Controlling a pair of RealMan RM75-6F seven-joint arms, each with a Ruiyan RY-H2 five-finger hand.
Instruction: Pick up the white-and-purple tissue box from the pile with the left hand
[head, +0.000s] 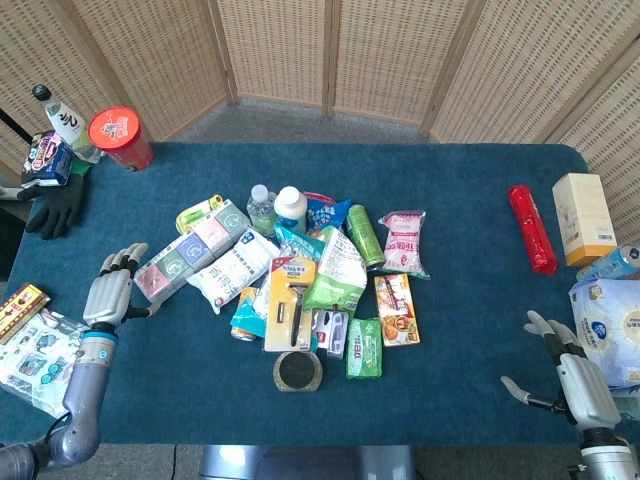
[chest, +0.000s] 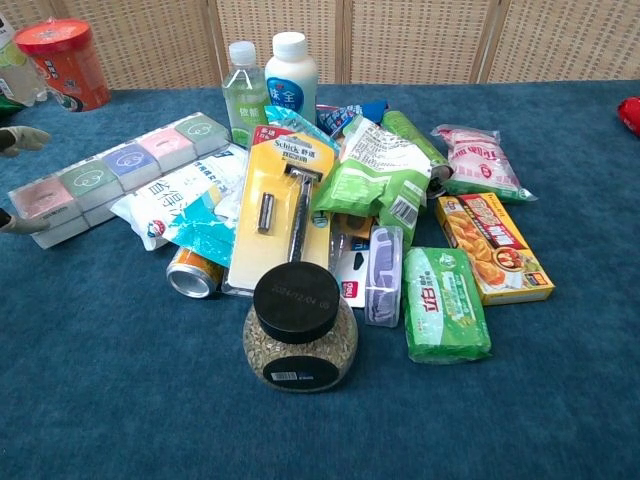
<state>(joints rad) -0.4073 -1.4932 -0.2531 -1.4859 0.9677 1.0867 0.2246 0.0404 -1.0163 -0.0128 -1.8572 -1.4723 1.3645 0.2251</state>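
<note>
Two hands are in view over the blue bench (head: 470, 330). The left hand (head: 110, 296) hovers near the left edge of the bench, fingers (head: 128, 253) apart and gently curled, holding nothing; the fingertips lie just beside the left end of the white-and-purple tissue box (head: 190, 251), and contact cannot be confirmed from the head view. In the chest view only fingertips of that hand show at the left border of the frame, next to the box (chest: 110, 170). The right hand (head: 575, 375) sits at the front right corner of the bench, fingers spread and empty.

The tissue box lies flat on the left flank of the pile, its long axis running diagonally from front-left to rear-right. Its top face shows a row of pink, green and purple panels. A white tissue pack (head: 236, 268) with blue print rests against its right side, possibly overlapping its edge.

The pile occupies the centre of the bench. A yellow razor card (chest: 287, 200) leans over a drinks can (chest: 193, 272). A black-lidded jar (chest: 298, 330) stands at the front of the pile. Two bottles (chest: 270, 75) stand upright at the rear.

A red canister (head: 120, 138) stands at the rear left corner. A red tube (head: 532, 228) lies near the right edge.
</note>
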